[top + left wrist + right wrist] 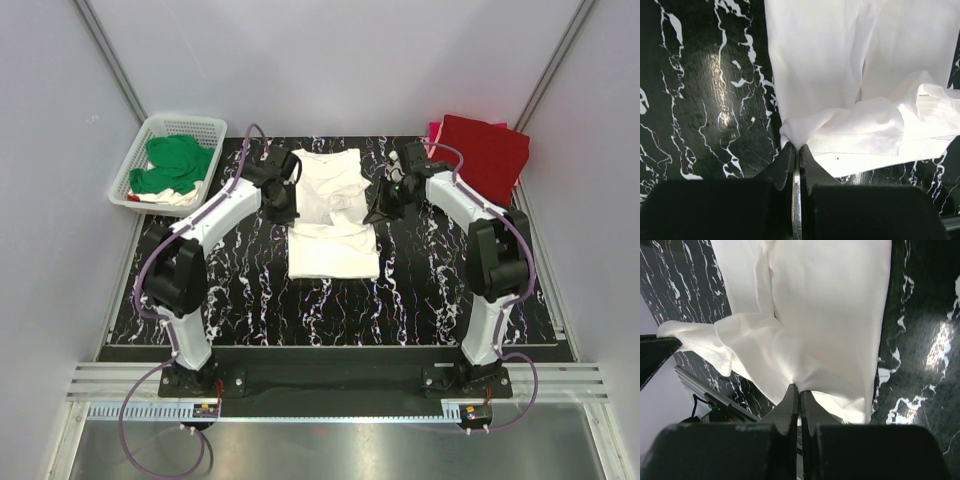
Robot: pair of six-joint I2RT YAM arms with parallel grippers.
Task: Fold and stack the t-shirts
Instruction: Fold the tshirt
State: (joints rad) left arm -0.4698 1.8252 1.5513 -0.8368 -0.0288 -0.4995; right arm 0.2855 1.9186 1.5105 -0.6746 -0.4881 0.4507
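Note:
A white t-shirt [333, 215] lies on the black marbled mat, its upper part partly folded over. My left gripper [283, 207] is shut on the shirt's left edge; in the left wrist view the cloth [840, 75] bunches into the closed tips [797, 148]. My right gripper [379, 207] is shut on the shirt's right edge; in the right wrist view the cloth [815, 310] is pinched at the tips [800, 388]. Folded red and pink t-shirts [484, 150] lie stacked at the back right. A green t-shirt [172, 163] lies in the white basket.
The white lattice basket [150, 130] stands at the back left, on the mat, holding the green shirt and some white cloth. The black marbled mat [250, 300] covers the table. Grey walls enclose the sides and back.

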